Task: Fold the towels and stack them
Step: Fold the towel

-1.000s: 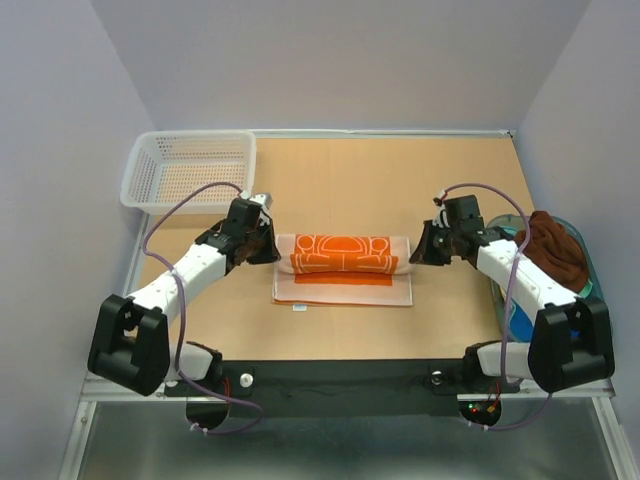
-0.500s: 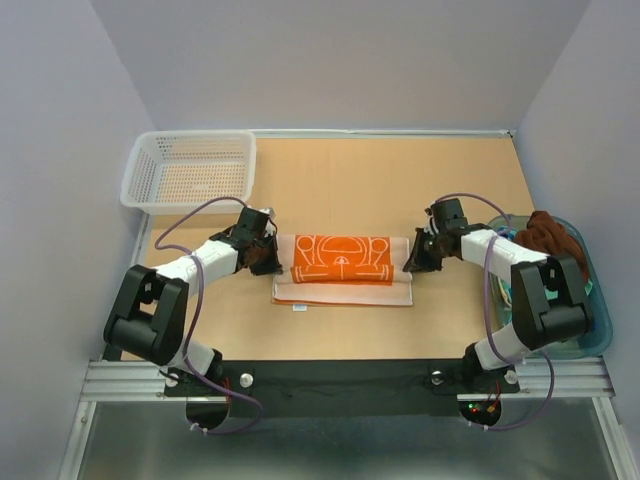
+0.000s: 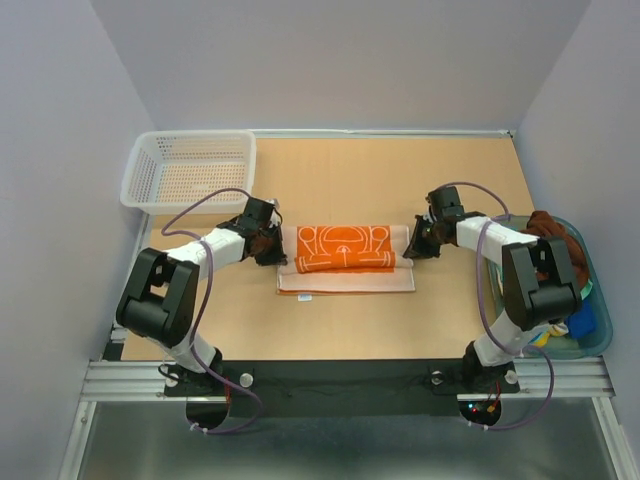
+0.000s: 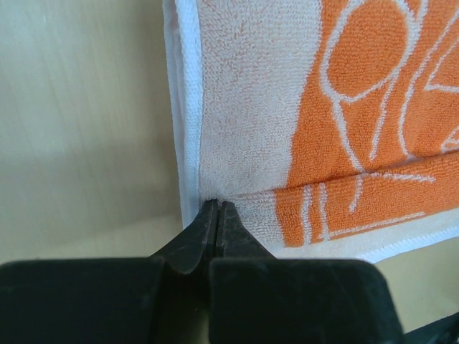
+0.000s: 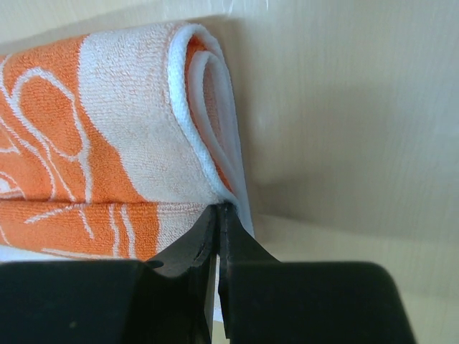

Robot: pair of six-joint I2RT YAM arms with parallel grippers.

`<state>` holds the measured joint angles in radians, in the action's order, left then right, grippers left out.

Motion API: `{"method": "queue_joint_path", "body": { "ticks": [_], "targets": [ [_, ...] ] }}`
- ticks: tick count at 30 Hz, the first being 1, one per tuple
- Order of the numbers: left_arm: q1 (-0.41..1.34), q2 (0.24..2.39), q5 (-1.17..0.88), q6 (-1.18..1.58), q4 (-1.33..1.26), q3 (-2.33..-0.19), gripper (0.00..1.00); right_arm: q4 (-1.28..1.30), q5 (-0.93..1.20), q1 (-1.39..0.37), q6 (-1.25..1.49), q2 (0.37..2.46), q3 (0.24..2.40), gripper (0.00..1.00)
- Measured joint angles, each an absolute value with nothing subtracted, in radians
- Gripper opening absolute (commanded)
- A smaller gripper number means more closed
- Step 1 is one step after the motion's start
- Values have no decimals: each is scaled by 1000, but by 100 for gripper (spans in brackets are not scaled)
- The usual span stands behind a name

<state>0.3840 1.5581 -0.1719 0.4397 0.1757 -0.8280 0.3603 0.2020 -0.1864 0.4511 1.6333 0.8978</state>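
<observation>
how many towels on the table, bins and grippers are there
towels on the table: 1, orange towel
bins: 2, basket, tub
grippers: 2, left gripper, right gripper
total: 5

You have one orange towel (image 3: 345,248) on the worktop (image 3: 380,180), one brown towel (image 3: 560,232), one white basket (image 3: 190,178) and one tub (image 3: 597,322).

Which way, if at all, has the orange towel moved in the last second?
Yes, slightly away from the arms. The near edge of the towel now lies farther from the black plate at the table's near edge than it did a second ago.
</observation>
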Motion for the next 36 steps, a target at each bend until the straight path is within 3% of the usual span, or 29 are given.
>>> {"method": "queue_joint_path", "body": {
  "ticks": [6,16,36],
  "targets": [
    [384,1591,-156,439,189,-903,0,343,137,-182,426,1649,952,1],
    [385,1494,-99,434,254,-952,0,353,119,-183,399,1457,952,1],
    [392,1365,-88,437,267,-934,0,375,111,-185,409,1335,904,0]
  ]
}}
